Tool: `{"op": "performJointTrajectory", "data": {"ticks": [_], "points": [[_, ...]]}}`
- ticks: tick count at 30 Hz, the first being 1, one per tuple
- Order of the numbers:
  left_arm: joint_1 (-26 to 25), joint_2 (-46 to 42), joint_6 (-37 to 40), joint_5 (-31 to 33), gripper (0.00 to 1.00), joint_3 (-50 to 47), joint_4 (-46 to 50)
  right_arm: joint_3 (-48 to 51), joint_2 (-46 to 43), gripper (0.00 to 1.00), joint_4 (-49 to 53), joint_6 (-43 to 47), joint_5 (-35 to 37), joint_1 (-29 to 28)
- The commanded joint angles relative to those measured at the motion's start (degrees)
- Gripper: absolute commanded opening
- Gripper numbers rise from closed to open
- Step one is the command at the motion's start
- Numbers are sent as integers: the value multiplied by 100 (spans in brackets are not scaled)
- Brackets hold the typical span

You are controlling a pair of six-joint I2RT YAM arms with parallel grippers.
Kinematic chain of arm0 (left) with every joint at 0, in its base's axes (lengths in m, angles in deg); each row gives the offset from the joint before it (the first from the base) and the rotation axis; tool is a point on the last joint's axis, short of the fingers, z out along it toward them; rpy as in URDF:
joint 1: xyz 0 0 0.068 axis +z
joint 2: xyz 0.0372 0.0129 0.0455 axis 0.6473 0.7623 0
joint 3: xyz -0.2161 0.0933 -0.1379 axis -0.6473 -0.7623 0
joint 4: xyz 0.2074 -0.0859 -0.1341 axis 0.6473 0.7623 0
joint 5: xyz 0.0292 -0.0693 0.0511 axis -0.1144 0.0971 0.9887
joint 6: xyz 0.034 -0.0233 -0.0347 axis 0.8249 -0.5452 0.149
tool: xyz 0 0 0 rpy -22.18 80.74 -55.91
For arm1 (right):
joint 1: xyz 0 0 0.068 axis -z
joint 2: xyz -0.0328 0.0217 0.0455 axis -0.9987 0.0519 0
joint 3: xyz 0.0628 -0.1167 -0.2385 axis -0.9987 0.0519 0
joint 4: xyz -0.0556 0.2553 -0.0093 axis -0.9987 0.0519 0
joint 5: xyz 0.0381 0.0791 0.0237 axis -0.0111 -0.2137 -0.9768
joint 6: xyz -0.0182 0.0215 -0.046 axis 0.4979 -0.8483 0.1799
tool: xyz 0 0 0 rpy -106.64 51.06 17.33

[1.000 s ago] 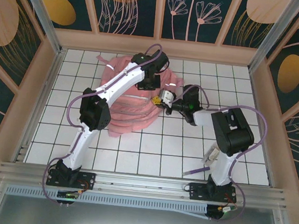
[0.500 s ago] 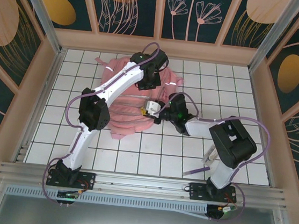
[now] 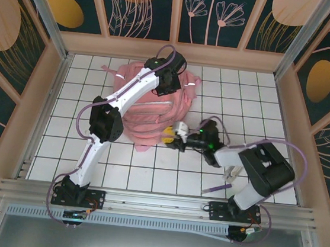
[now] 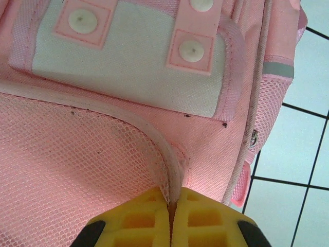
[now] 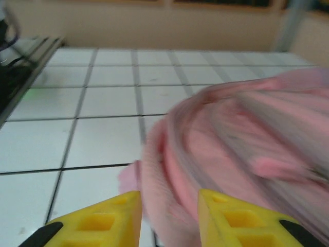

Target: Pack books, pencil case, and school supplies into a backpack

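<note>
Early days - backpack sits near the tabletop's far edge, left gripper clamped on its piping, right gripper half-open around its hem - packing itself looks yet to start

A white tiled surface with a dark grid covers the enclosure floor. Light wooden frames border it at 12, 3 and 9 o'clock. They hold dark teal wall panels printed with pale leaves and orange ovals. At 6 o'clock, silver metal rails run across beside a grey slotted channel.
</note>
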Motion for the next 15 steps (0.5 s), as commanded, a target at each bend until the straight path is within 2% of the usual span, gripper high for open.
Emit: {"op": "performJointTrajectory", "data": {"ticks": [1,3,4,8,10,12,15], "points": [[48,-54,30,-190,0,256,-326,444,-632,36,-1556,-1165,836,365],[52,-74,106,-219,0,298,-324,303,-846,42,-1165,-1918,1963,516],[50,-76,123,-250,0,333,-317,121,-912,42,-761,-2335,2268,598],[56,-85,189,-490,0,445,-349,-1286,-767,43,1903,-3909,2685,702],[50,-85,253,-573,0,452,-410,-2073,-509,43,3312,-5067,2918,708],[53,-94,286,-536,0,446,-409,-2743,-156,44,4081,-5713,2420,732],[59,-112,275,-502,0,445,-391,-3219,400,44,4438,-6423,1720,720]]}}
